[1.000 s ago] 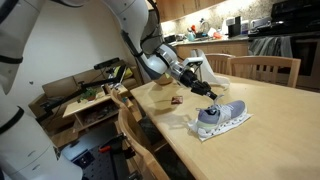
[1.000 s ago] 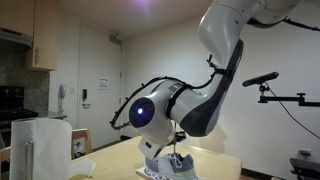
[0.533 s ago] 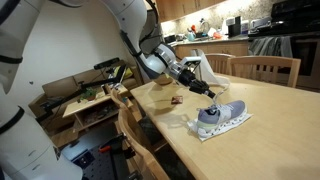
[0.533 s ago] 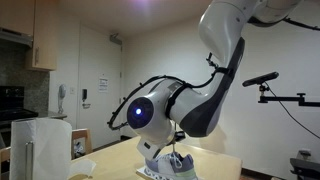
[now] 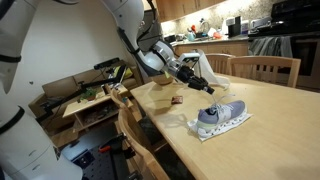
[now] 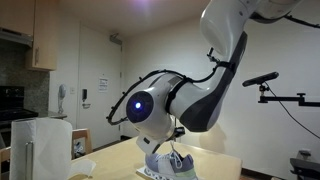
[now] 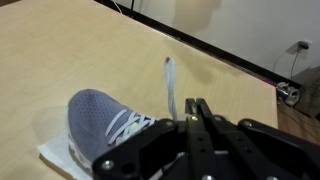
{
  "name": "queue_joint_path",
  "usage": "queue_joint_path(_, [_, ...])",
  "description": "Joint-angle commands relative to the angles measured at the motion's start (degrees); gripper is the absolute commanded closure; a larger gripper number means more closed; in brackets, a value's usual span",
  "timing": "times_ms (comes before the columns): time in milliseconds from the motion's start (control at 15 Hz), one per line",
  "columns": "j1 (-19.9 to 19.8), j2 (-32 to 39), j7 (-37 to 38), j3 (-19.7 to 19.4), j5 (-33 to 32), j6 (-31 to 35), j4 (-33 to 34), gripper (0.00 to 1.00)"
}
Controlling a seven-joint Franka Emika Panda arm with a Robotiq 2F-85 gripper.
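close in the wrist view, the black two-fingered gripper (image 7: 193,108) is pinched narrow, its tips closed on a thin white shoelace (image 7: 168,85) that runs straight away from them above the tabletop. just beside it sits the lavender knit sneaker (image 7: 105,122), upright on a white sheet (image 7: 52,150) laid on the light wooden table (image 7: 60,50). in an exterior view the gripper (image 5: 208,89) hangs just above the sneaker (image 5: 220,116), with a slatted wooden chair (image 5: 262,67) farther back.

One shoe (image 5: 221,116), one white sheet (image 5: 203,132)
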Motion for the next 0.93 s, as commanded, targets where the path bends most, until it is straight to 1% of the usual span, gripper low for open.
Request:
queue_joint_path(0, [-0.1, -4.8, 1.9, 0.5, 0.2, -1.4, -4.0, 0.99])
queue_joint_path(467, [-0.7, -10.7, 4.4, 0.7, 0.1, -0.7, -8.8, 0.99])
queue_joint_path(867, [-0.2, -20.2, 12.1, 1.9, -0.6, -0.4, -17.7, 0.99])
